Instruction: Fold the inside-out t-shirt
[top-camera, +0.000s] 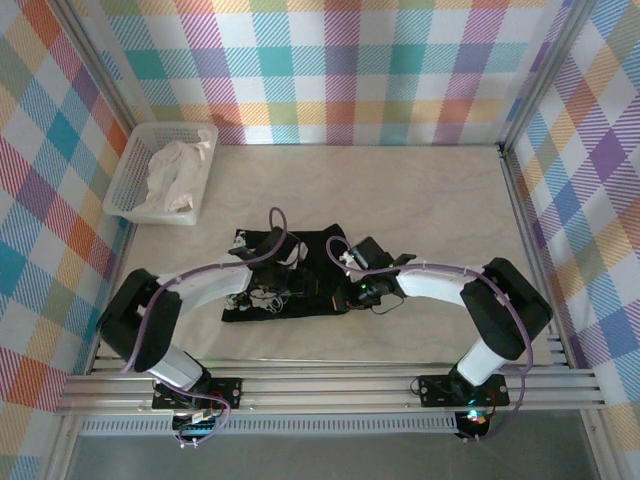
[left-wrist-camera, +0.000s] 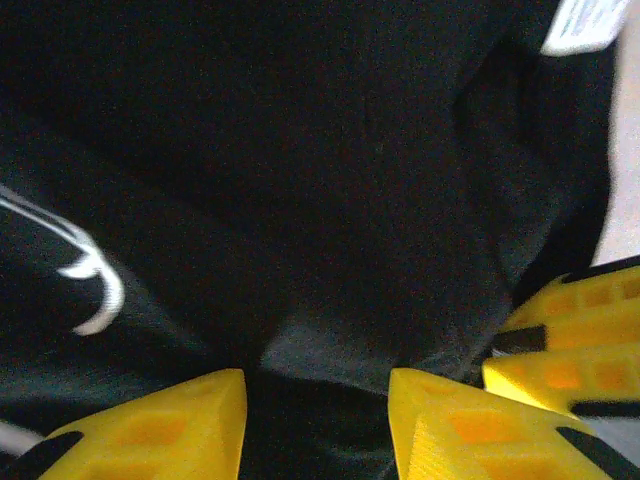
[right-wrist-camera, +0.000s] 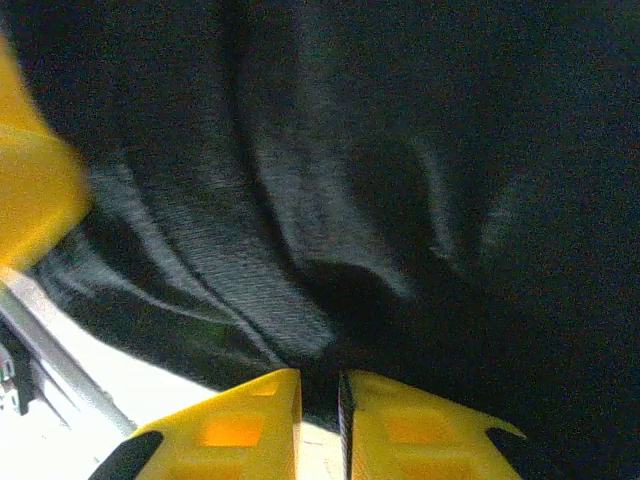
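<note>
The inside-out t-shirt (top-camera: 315, 250) is black and lies spread fairly flat mid-table, with both arms reaching in over its near half. My left gripper (top-camera: 267, 293) sits low on the cloth. In the left wrist view the left gripper (left-wrist-camera: 317, 400) is open, its yellow fingers apart over a raised fold of the t-shirt (left-wrist-camera: 330, 180). White lettering (left-wrist-camera: 95, 290) shows at the left. My right gripper (top-camera: 346, 291) is at the shirt's near right edge. In the right wrist view the right gripper (right-wrist-camera: 320, 395) is almost closed, pinching the hem of the t-shirt (right-wrist-camera: 400, 150).
A white basket (top-camera: 130, 180) holding a white cloth (top-camera: 175, 170) stands at the back left. Plaid walls enclose the pale table (top-camera: 440, 200). An aluminium rail (top-camera: 330, 385) runs along the near edge. The two grippers are close: the right one's fingers (left-wrist-camera: 575, 340) show beside the left.
</note>
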